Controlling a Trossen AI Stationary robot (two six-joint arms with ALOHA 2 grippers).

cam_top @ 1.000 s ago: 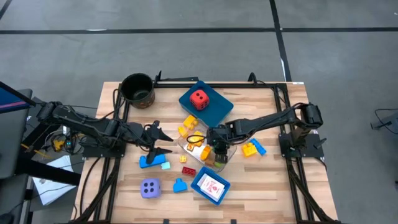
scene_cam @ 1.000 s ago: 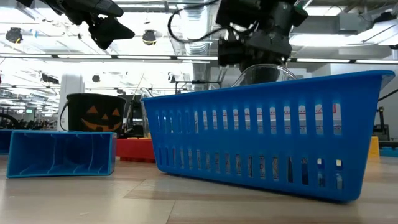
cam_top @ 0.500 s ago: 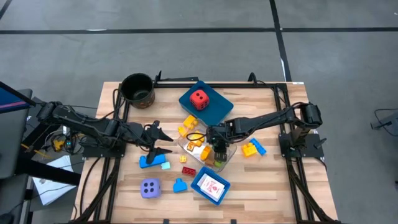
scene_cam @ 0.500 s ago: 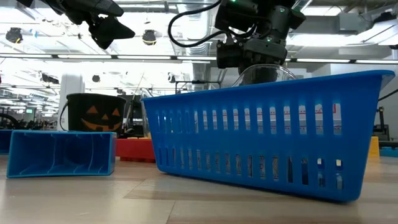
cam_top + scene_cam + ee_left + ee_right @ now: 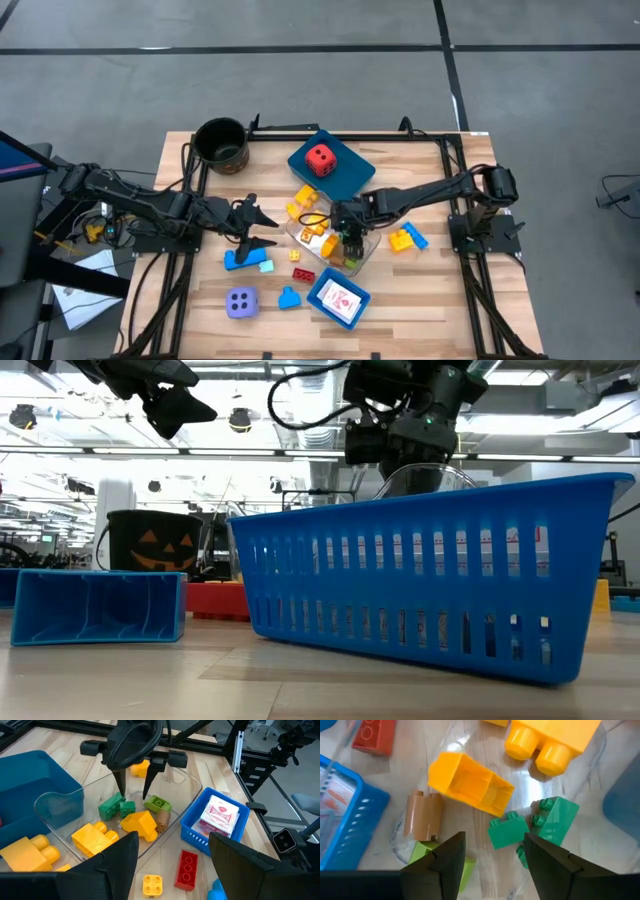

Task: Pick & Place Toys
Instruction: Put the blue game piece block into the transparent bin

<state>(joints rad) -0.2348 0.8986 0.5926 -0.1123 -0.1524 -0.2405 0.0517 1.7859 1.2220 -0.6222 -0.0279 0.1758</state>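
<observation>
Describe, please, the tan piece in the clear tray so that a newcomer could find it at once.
Start at the clear tray in the middle of the table, under the right hand. At its corner nearest the small blue basket holding the cards lies a tan cylinder, beside a lime-green brick. It is the only brown, round-bodied piece.

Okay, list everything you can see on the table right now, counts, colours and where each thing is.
Pot: one, dark, far left corner.
Red die: one, on the dark blue tray.
Lavender die: one, near left.
Cards: one pack, white and red, in the blue basket.
Clear tray: one, centre, holding green bricks and yellow bricks.
Loose bricks: yellow by the dark blue tray; yellow-and-blue pair at right; blue and red near the centre.
Left gripper: open, above the blue brick.
Right gripper: open, over the clear tray.
</observation>
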